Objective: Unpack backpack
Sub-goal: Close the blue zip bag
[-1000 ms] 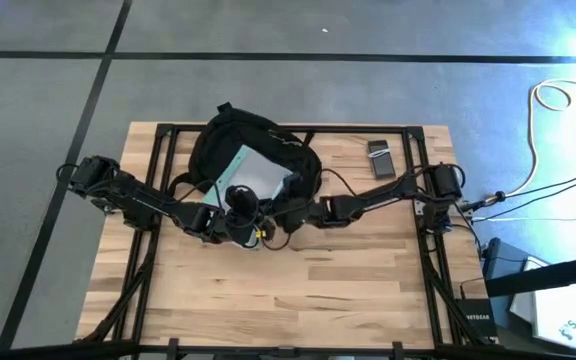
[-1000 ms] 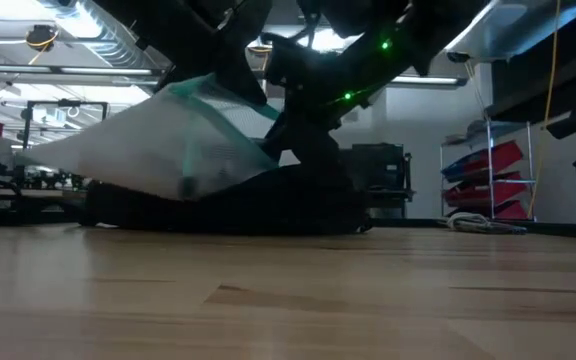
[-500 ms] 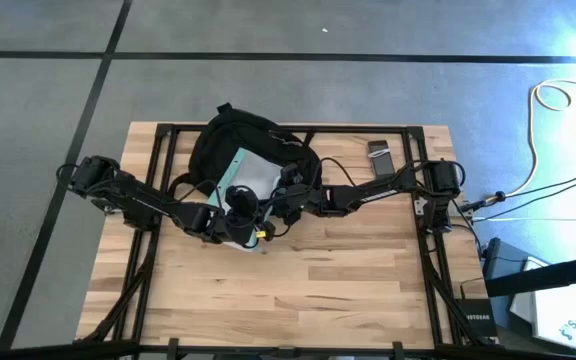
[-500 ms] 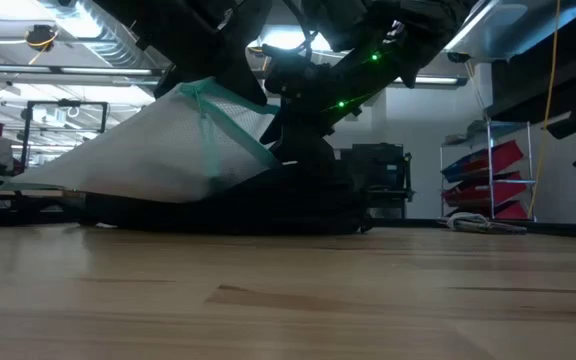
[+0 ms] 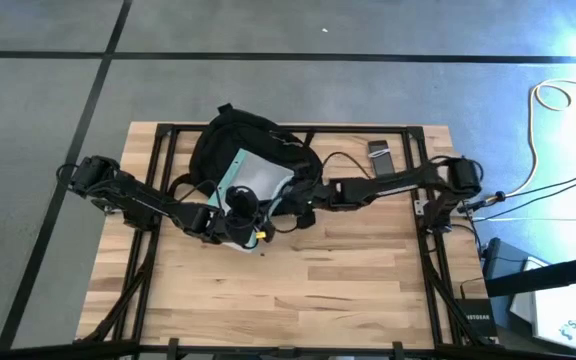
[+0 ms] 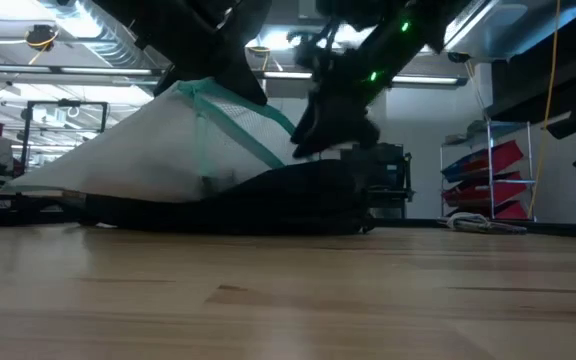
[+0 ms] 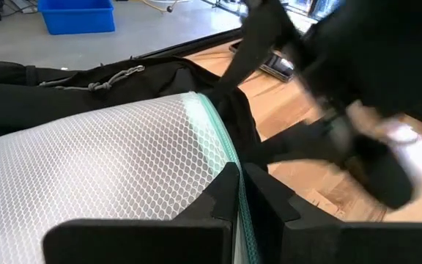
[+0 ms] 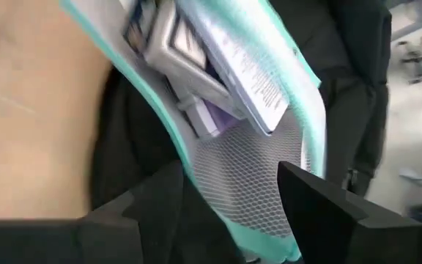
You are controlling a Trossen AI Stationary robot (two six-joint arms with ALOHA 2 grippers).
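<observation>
The mesh pouch (image 5: 253, 178) lies on top of the backpack (image 5: 230, 135) at the frame centre, pinched by the left gripper (image 7: 239, 192). The right gripper (image 8: 229, 198) is held apart, empty. Next, probably the right gripper must reach into the open pouch.

Only one word can be read: "NETGEAR" in white letters on the side of a small black box (image 5: 475, 320) standing on the floor just off the near right corner of the light wooden table (image 5: 348, 290).
</observation>
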